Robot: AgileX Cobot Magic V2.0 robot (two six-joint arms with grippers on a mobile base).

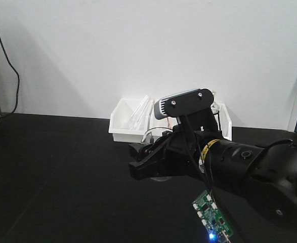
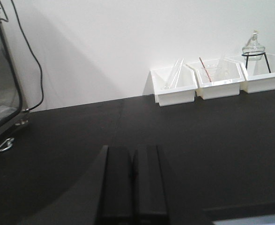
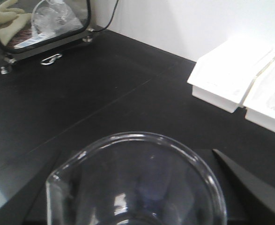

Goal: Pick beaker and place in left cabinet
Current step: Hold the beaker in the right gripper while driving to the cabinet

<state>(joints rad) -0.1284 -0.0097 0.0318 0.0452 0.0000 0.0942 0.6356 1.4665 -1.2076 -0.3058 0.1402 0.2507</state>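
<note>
Glossy glass beaker (image 3: 136, 185), matt tabletop (image 3: 100, 89)

clear beaker (image 3: 137, 183), perhaps yellowish cloth (image 3: 8, 14)

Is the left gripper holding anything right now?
No, the left gripper has its fingers shut together with nothing between them.

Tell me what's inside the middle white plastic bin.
A clear glass beaker with a thin red rod stands in the middle white plastic bin; the bin's front wall hides its base.
</note>
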